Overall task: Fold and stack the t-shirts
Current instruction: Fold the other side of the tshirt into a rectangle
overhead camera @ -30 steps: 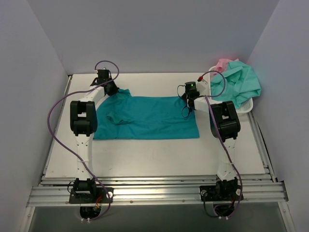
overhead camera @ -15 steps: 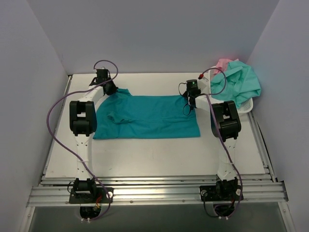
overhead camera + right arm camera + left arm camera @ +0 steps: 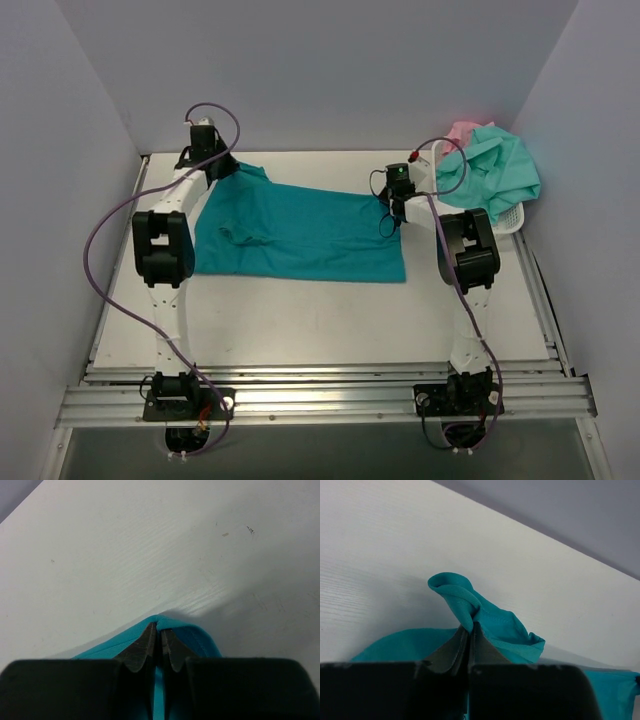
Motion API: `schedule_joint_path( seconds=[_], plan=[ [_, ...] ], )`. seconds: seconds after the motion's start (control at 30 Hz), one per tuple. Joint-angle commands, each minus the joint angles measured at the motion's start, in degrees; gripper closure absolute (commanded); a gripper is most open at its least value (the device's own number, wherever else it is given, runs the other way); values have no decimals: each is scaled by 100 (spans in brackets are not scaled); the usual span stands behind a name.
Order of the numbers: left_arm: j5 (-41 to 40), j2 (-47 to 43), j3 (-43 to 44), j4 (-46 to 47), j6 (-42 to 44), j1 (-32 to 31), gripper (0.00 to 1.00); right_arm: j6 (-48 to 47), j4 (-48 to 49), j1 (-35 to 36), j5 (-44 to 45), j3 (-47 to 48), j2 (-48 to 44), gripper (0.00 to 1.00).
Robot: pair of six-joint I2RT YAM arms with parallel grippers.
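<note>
My top camera looks down on the whole bench (image 3: pixel 300 320) from its near edge; wrist cameras hug left claw (image 3: pixel 469 630) and right claw (image 3: pixel 159 636), sharing the teal t-shirt (image 3: pixel 300 235).

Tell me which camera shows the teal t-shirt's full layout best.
Top external: the teal t-shirt shows spread out nearly whole. Left wrist shows only a bunched corner in the left gripper; right wrist, only an edge in the right gripper.

Teal t-shirt (image 3: pixel 300 235) outspread centrally; mint t-shirt (image 3: pixel 505 170), pink t-shirt (image 3: pixel 462 131) heaped far right.
</note>
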Motion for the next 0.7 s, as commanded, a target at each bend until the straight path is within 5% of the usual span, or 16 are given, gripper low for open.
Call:
schedule_joint_path(
  seconds=[0.0, 0.67],
  plan=[
    [25, -584, -82, 379, 234, -27, 98, -151, -95, -18, 1, -24, -623, 100],
    [-740, -2597, -3131, 1443, 340, -115, 98, -240, -289, 465, 414, -1570, -2416, 100]
  ],
)
